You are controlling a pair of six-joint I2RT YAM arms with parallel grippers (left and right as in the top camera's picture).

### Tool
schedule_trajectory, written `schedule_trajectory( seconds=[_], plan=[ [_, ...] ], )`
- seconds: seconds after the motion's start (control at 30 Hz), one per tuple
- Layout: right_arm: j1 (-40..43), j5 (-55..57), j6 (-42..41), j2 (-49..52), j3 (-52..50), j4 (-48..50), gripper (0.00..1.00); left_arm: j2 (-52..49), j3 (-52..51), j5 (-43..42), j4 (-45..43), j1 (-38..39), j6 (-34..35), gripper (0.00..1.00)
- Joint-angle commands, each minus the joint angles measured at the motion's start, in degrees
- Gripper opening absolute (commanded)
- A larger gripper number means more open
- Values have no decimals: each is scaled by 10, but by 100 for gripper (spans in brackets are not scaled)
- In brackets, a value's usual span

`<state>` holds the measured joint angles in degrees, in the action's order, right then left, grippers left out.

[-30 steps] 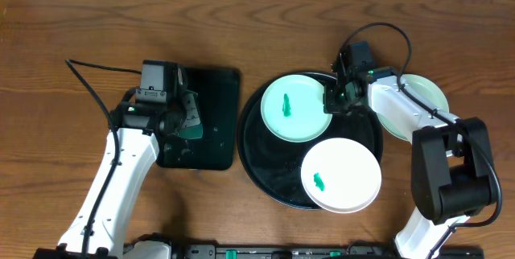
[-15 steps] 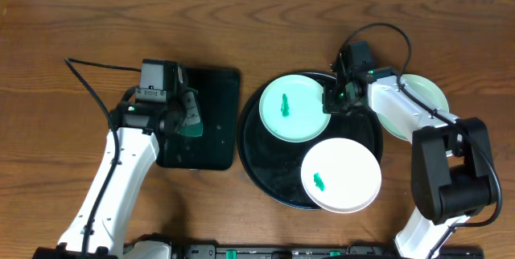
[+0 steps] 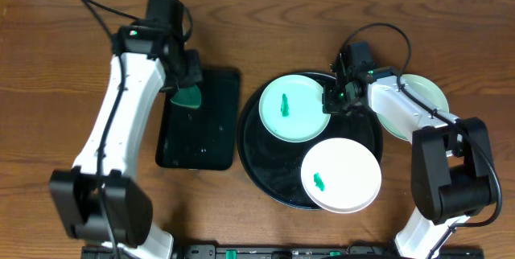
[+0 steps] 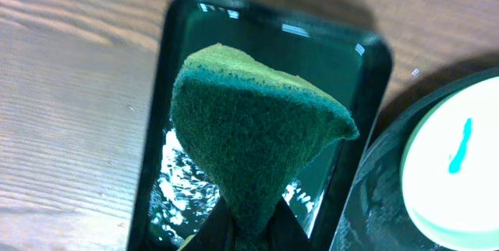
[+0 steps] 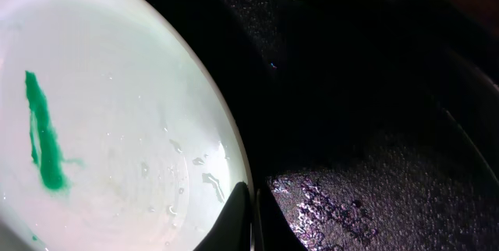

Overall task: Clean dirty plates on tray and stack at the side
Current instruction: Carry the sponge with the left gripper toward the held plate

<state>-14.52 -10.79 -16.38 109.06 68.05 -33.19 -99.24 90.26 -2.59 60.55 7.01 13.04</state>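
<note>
The round black tray (image 3: 269,166) holds a mint-green plate (image 3: 294,108) and a white plate (image 3: 340,174), each with a green smear in the middle. A second mint plate (image 3: 422,98) lies on the table to the right of the tray. My right gripper (image 3: 331,102) is shut on the right rim of the smeared mint plate (image 5: 117,126); its fingertips (image 5: 251,212) pinch the edge over the wet tray floor (image 5: 374,126). My left gripper (image 3: 185,86) is shut on a green sponge (image 4: 257,134), which hangs above the far end of the green tray.
A rectangular dark green tray (image 3: 201,138) with water droplets lies left of the black tray. Its rim (image 4: 164,87) shows in the left wrist view, next to the black tray's edge (image 4: 374,204). Bare wooden table surrounds everything.
My left arm has swung toward the far side of the table, carrying the sponge from the middle of the green tray to above its far end. The right arm and plates are unmoved.
</note>
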Motion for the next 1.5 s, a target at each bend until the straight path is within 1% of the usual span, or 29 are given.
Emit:
schedule_trajectory(
  seconds=[0.0,0.17,0.4,0.47,0.63,0.8,1.03,1.23,1.47],
  plan=[
    [4,-6,-9,3,-3,0,1,-30,-2,9,7,11,-10,7],
    [4,-7,-9,3,-3,0,1,-49,-10,9,7,20,-10,7],
    [4,-6,-9,3,-3,0,1,-51,-11,9,5,21,-10,7],
    [4,-7,-9,3,-3,0,1,-51,-11,8,4,21,1,7],
    [4,-7,-9,3,-3,0,1,-51,-11,-52,-1,30,15,7],
    [4,-7,-9,3,-3,0,1,-51,-11,-58,-32,59,52,7],
    [4,-7,-9,3,-3,0,1,-52,-11,-58,-72,130,56,7],
    [2,-7,-9,3,-3,0,1,-52,-11,-58,-107,178,127,7],
    [-6,-7,-9,3,-3,0,1,-53,-11,-57,-133,206,134,7]
  ],
)
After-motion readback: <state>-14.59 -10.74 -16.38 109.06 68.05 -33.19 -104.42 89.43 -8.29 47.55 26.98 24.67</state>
